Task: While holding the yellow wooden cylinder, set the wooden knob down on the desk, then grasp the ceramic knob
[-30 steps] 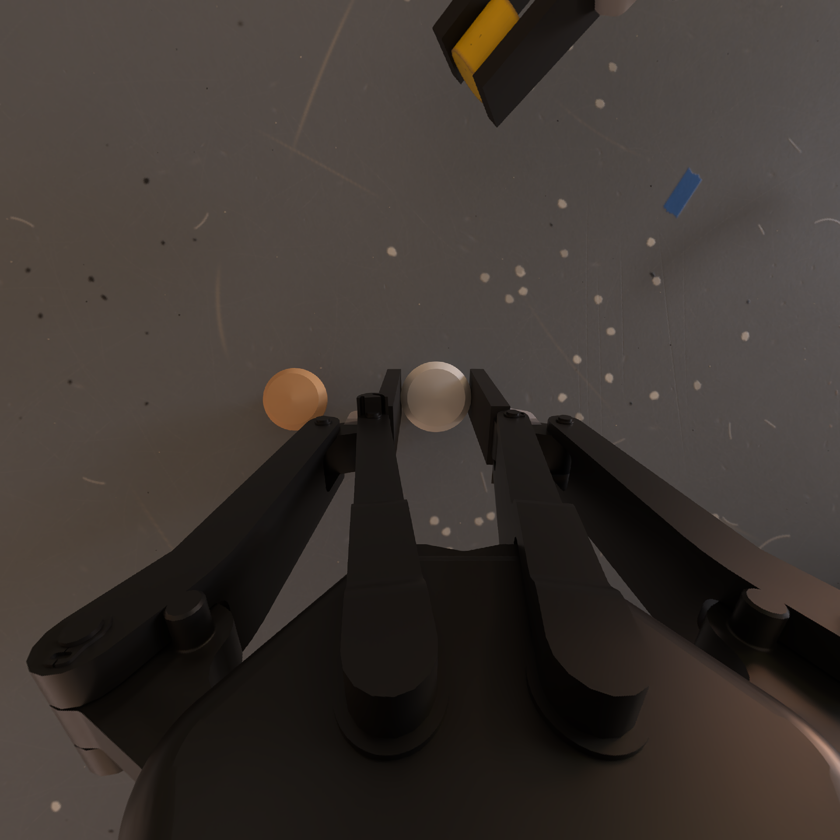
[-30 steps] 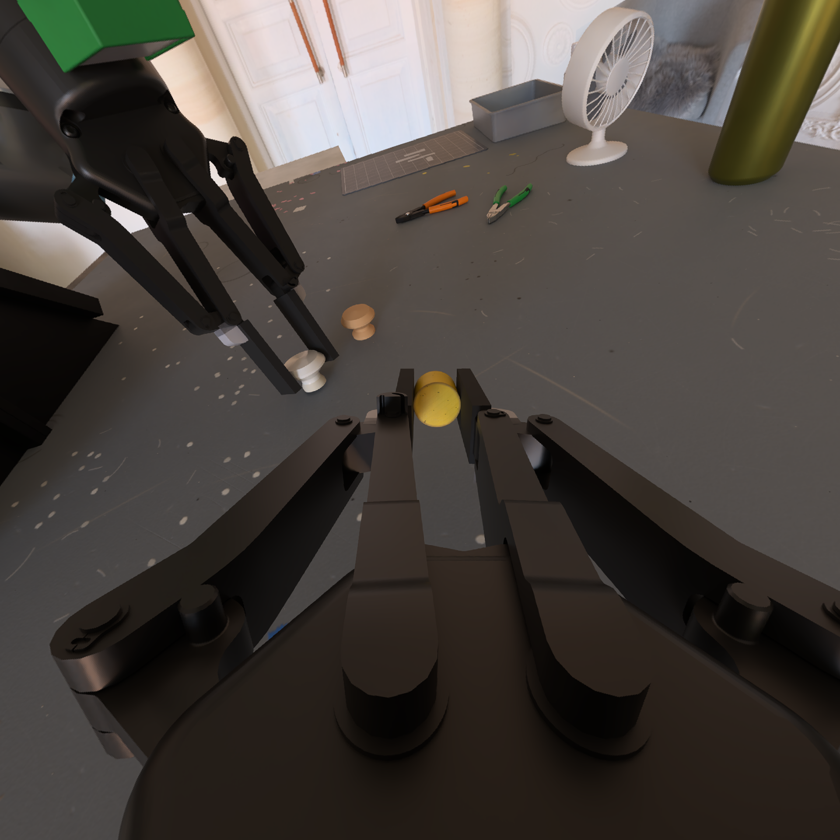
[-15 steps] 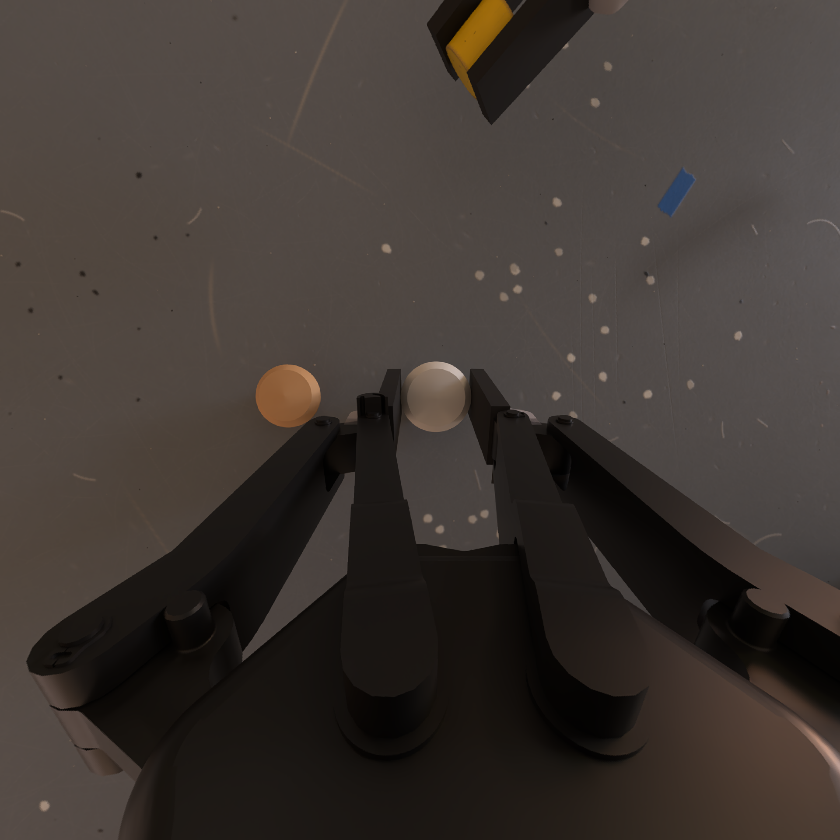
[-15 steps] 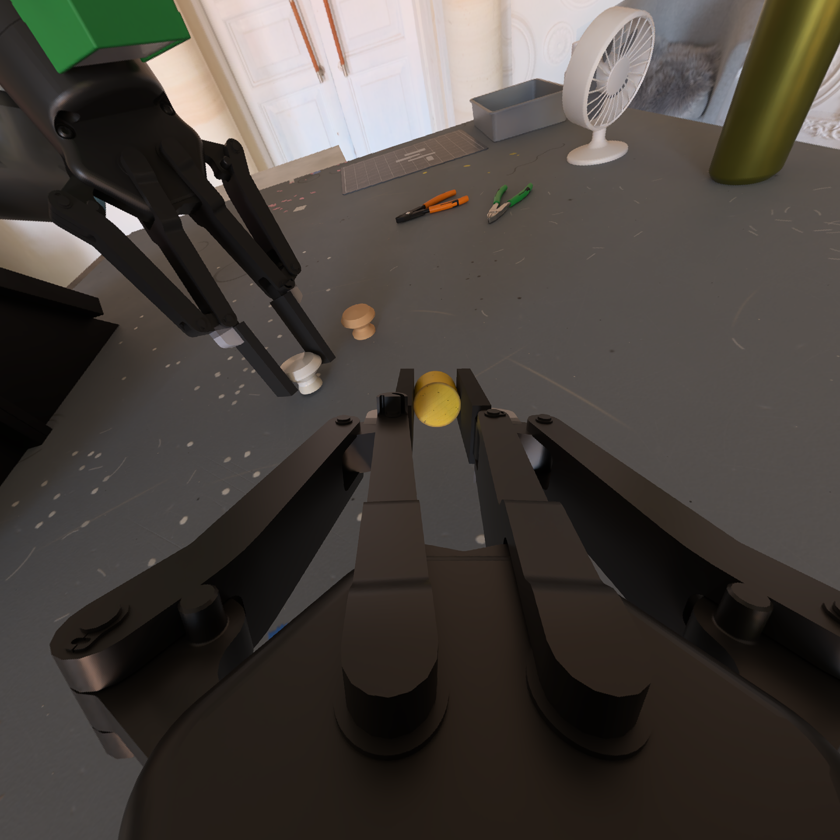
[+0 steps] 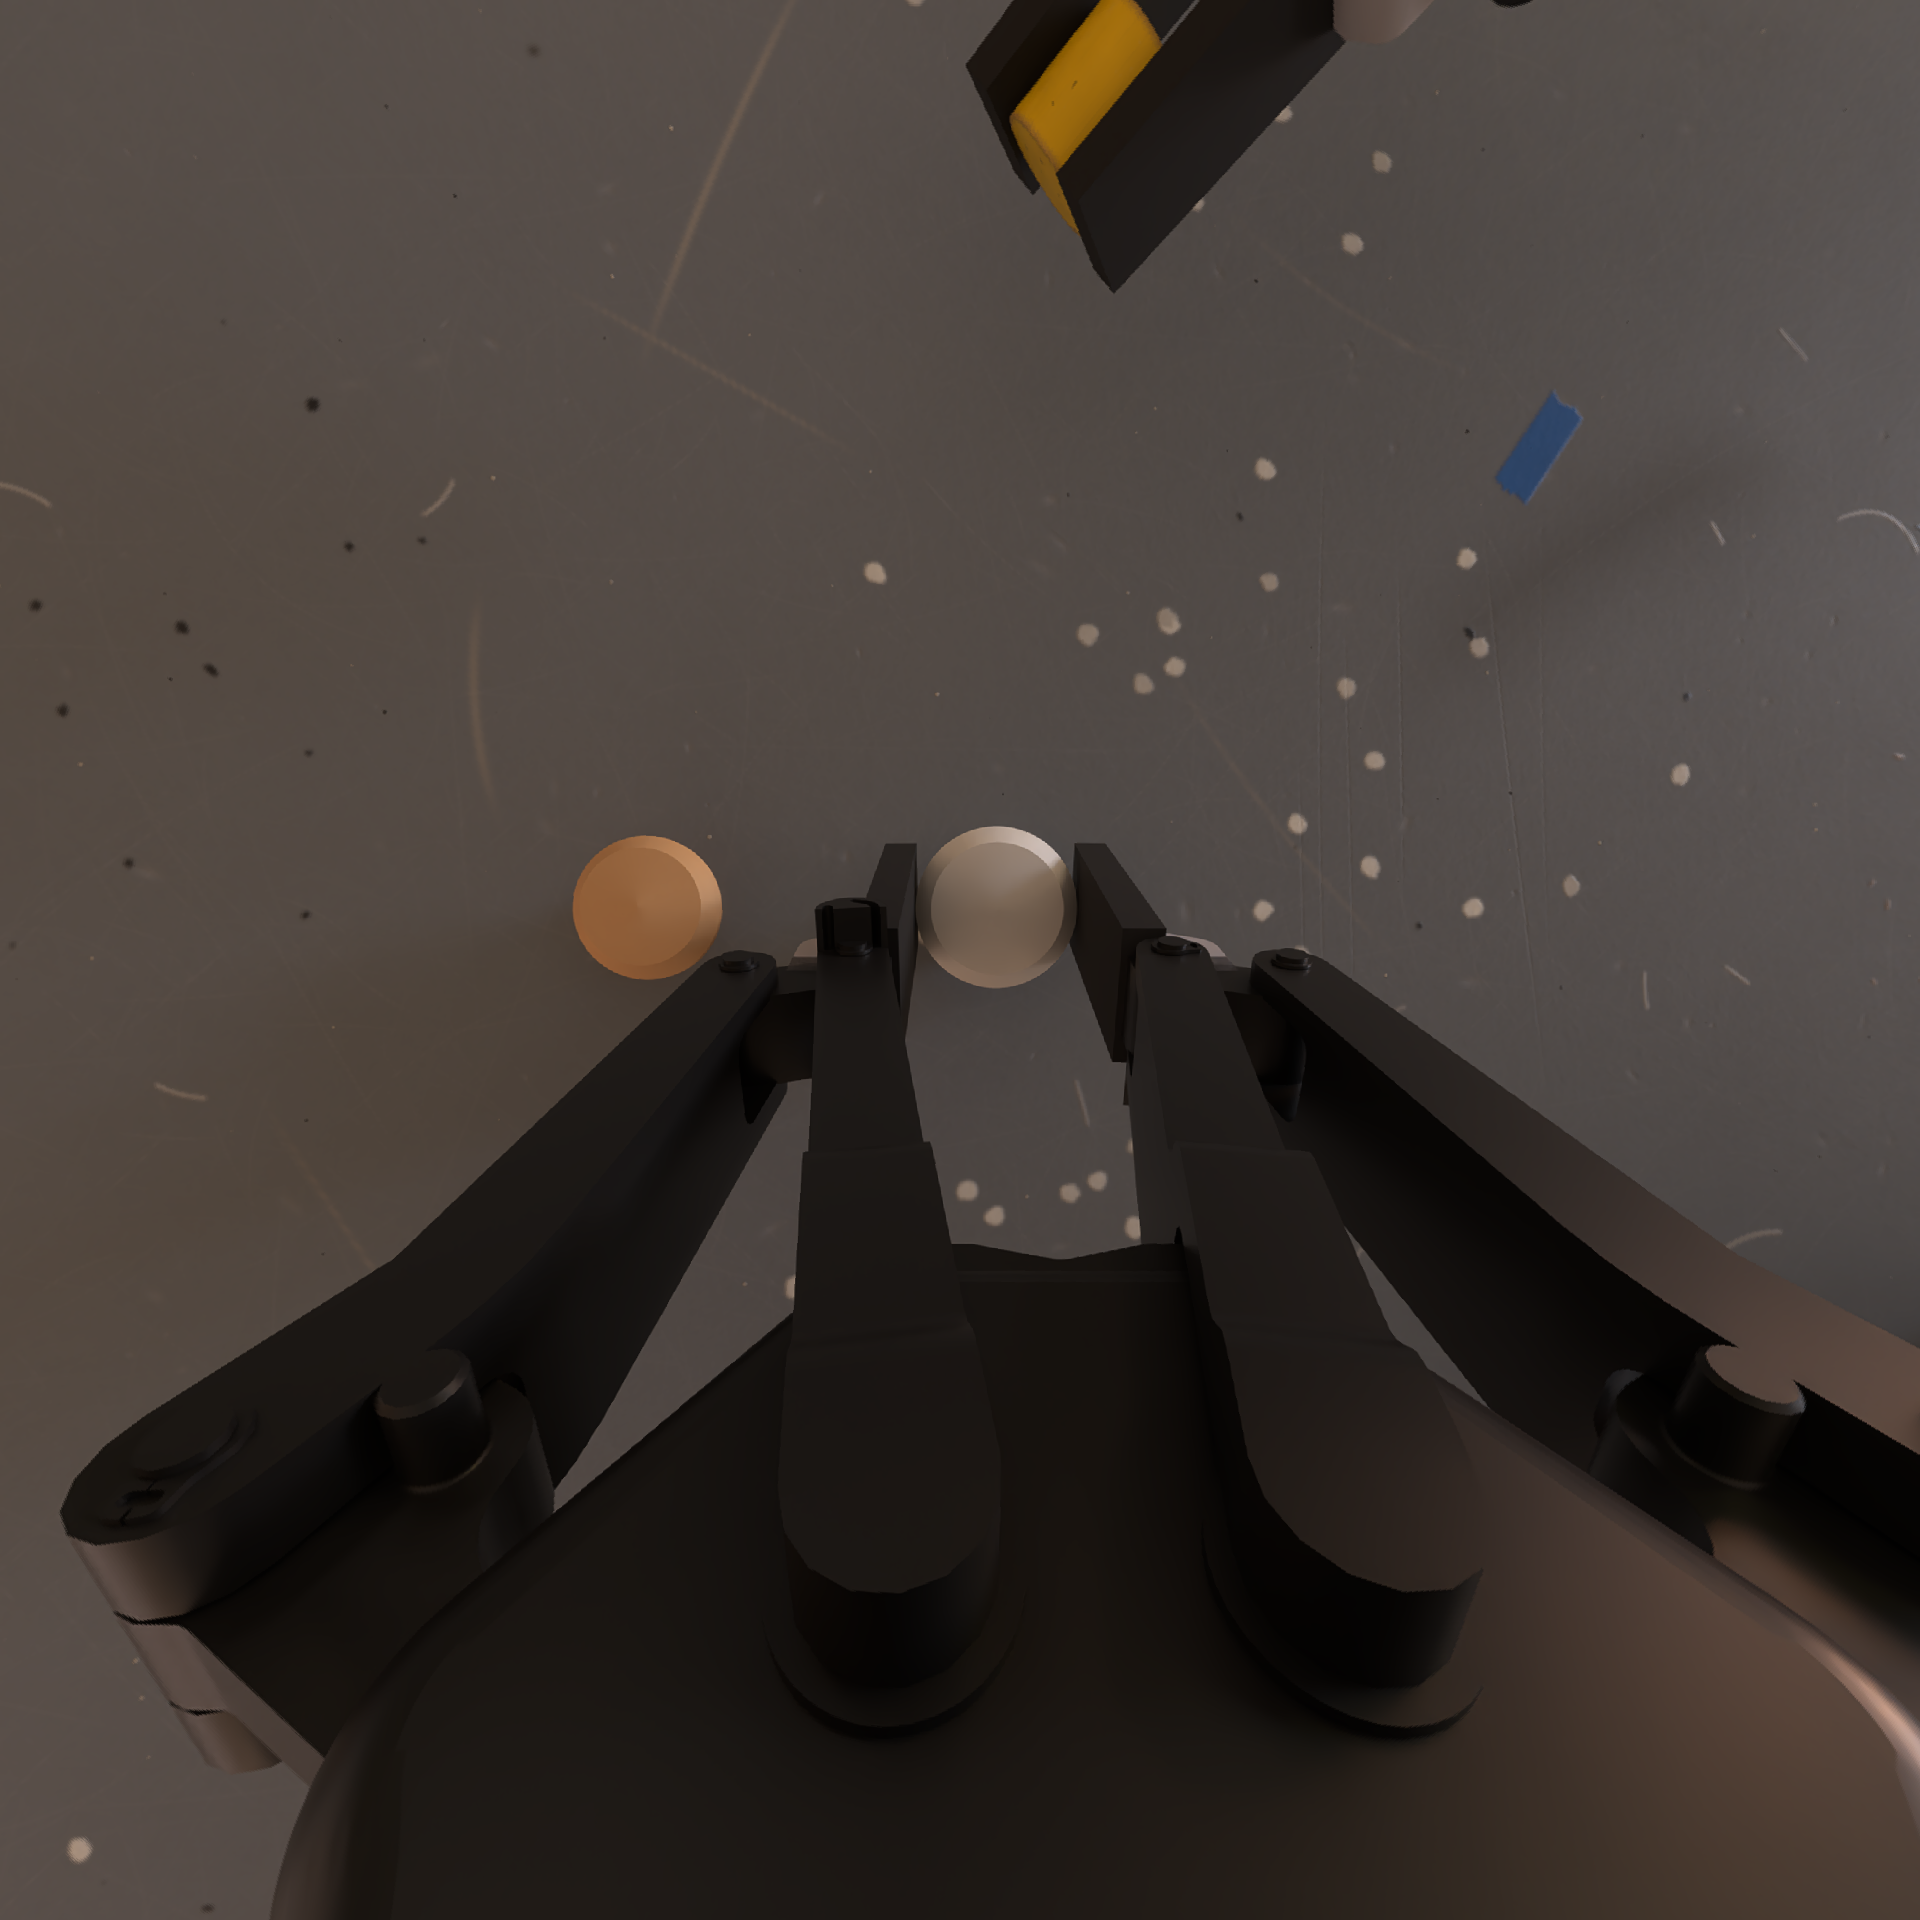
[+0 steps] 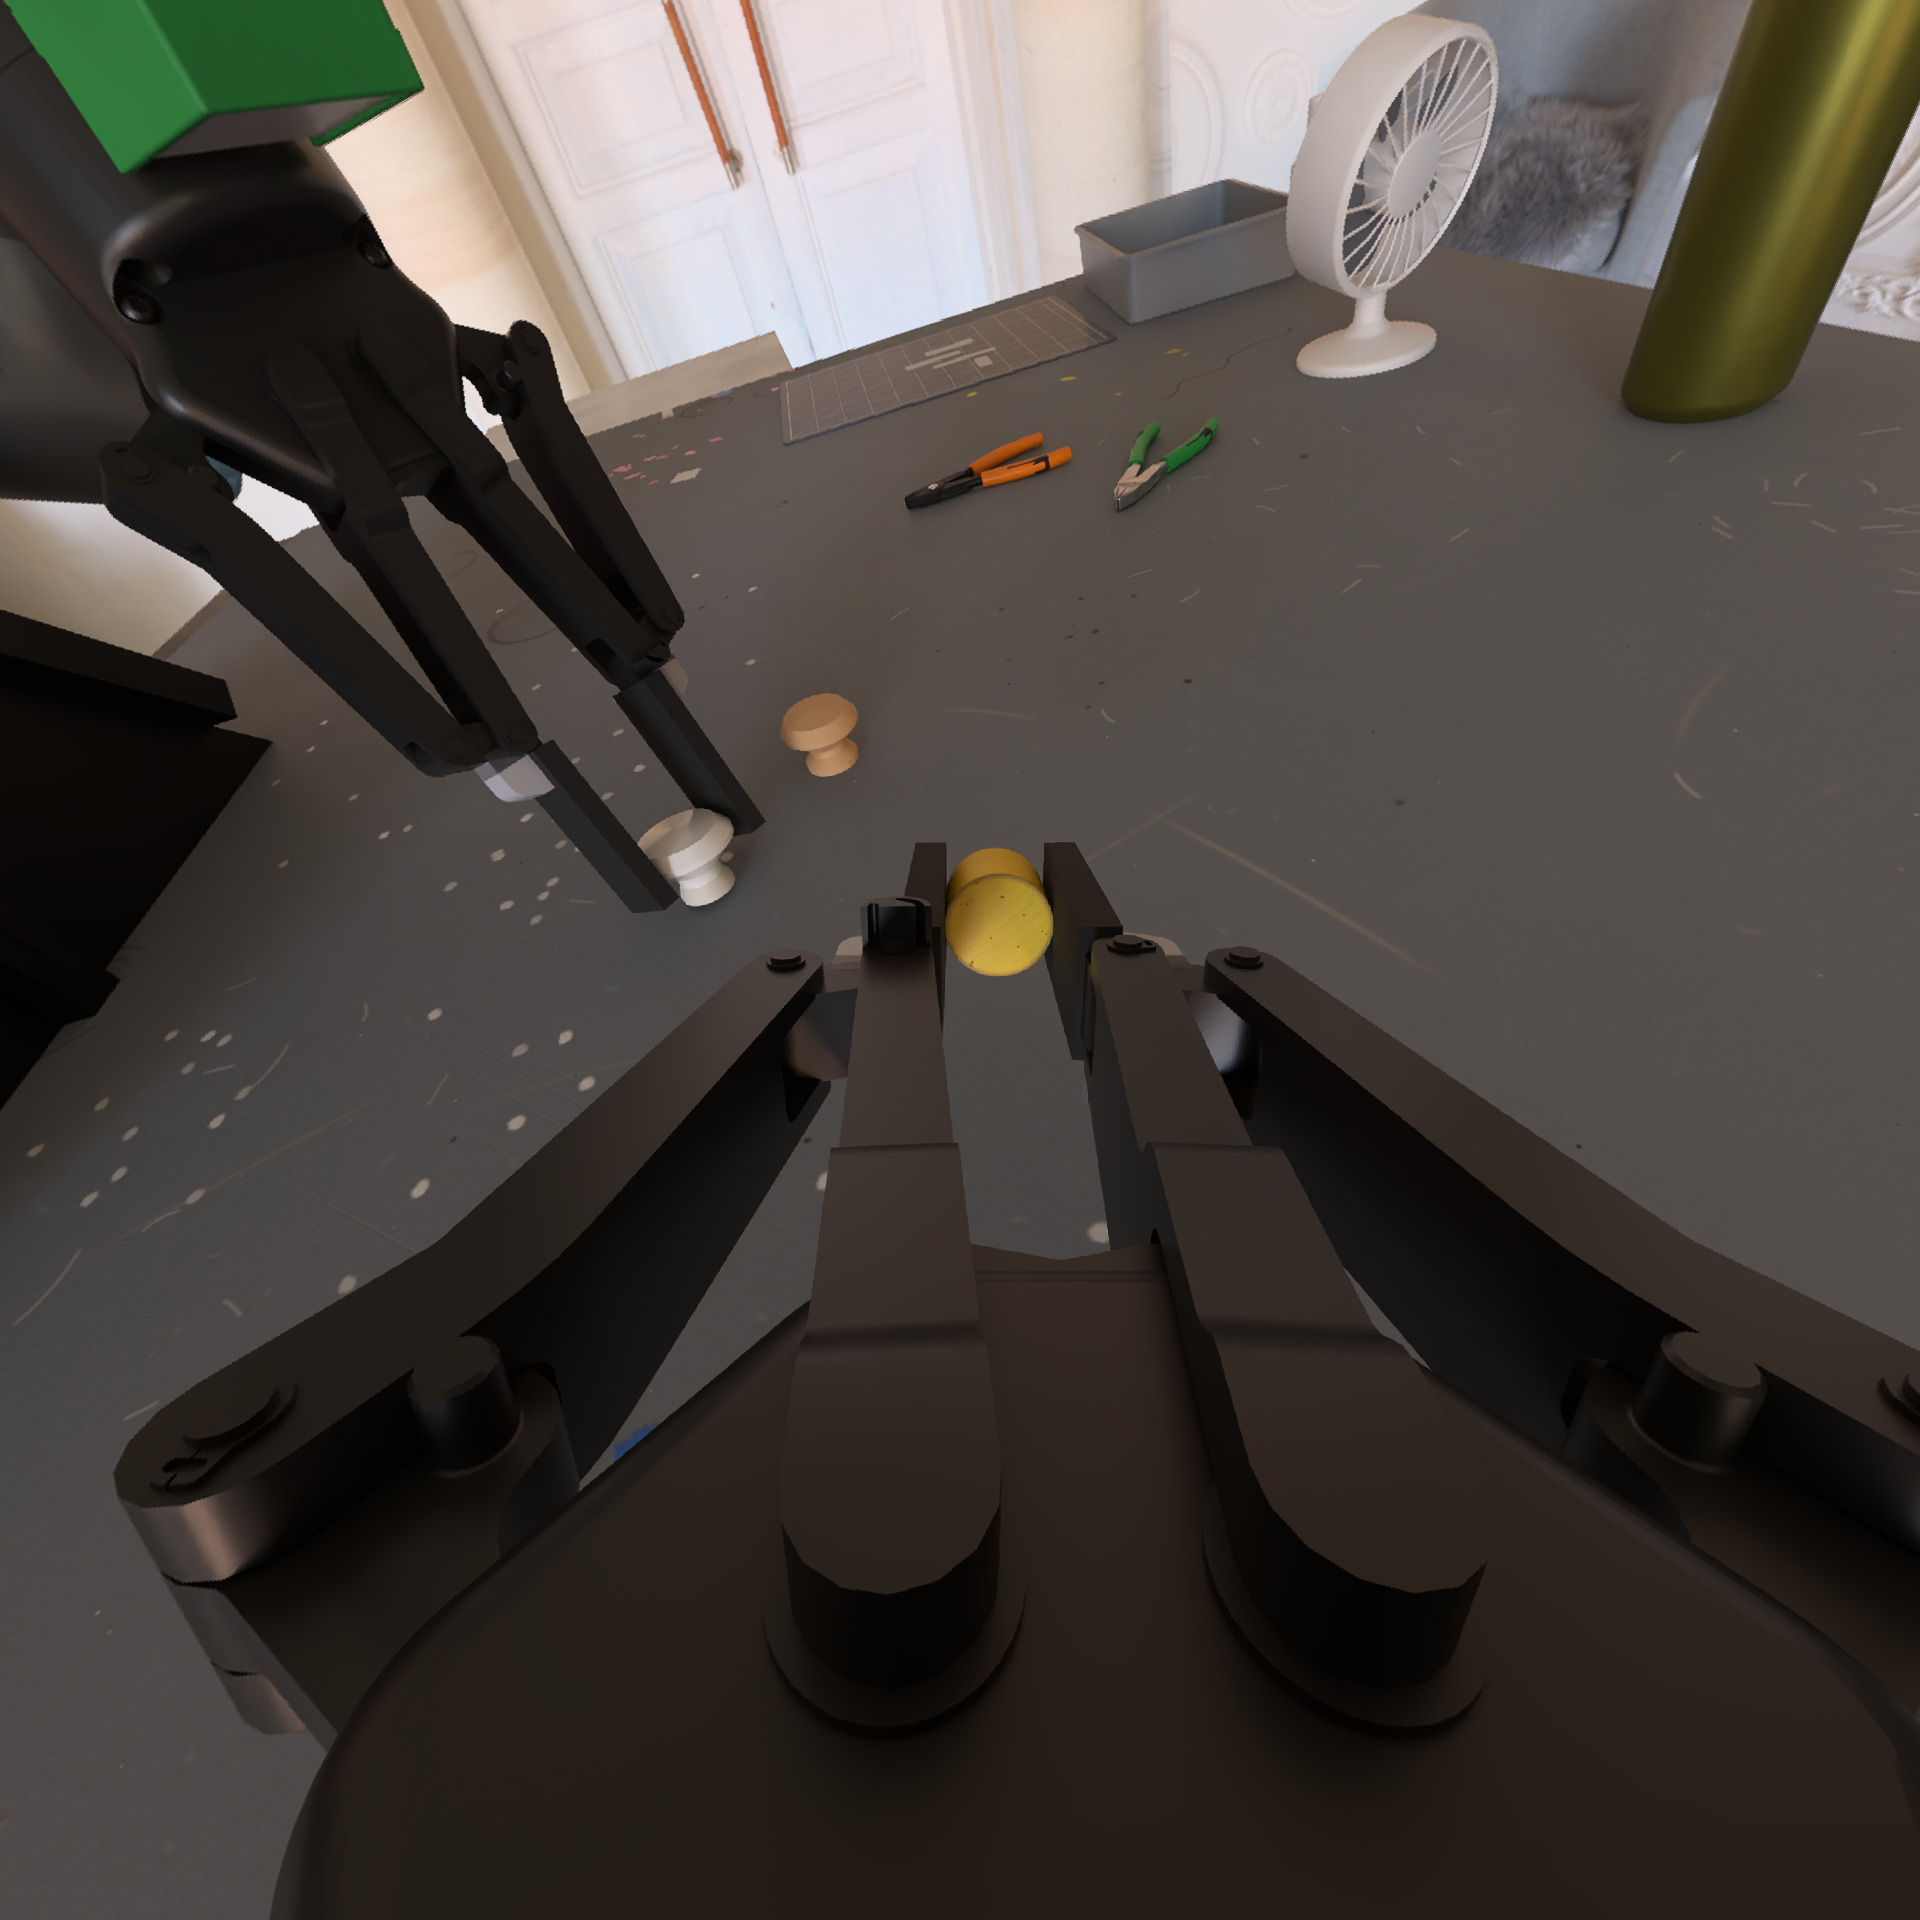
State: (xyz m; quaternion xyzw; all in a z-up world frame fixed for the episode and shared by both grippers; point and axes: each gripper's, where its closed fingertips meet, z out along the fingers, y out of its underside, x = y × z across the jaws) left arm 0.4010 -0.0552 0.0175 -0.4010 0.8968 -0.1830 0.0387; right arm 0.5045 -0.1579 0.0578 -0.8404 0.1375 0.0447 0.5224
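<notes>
My left gripper (image 5: pixel 995 878) is shut on the white ceramic knob (image 5: pixel 995 906), a finger pad against each side of its head. In the right wrist view the ceramic knob (image 6: pixel 691 857) sits between the left gripper's (image 6: pixel 698 868) tips, at desk level; I cannot tell whether it touches the desk. The wooden knob (image 5: pixel 646 907) stands upright and free on the grey desk (image 5: pixel 520 520), just left of my left fingers; it also shows in the right wrist view (image 6: pixel 821 732). My right gripper (image 6: pixel 995 883) is shut on the yellow wooden cylinder (image 6: pixel 1000 920), above the desk. The left wrist view shows the cylinder (image 5: pixel 1081 94) too.
A small blue piece (image 5: pixel 1538 447) lies on the desk to the right. Far back stand orange pliers (image 6: pixel 987 473), green pliers (image 6: pixel 1164 462), a cutting mat (image 6: pixel 945 364), a grey bin (image 6: pixel 1184 244), a white fan (image 6: pixel 1387 187) and an olive cylinder (image 6: pixel 1777 208). A black block (image 6: pixel 94 790) is at left.
My left gripper has shifted a little, taking the ceramic knob with it away from the wooden knob. The right gripper holds still with the yellow cylinder.
</notes>
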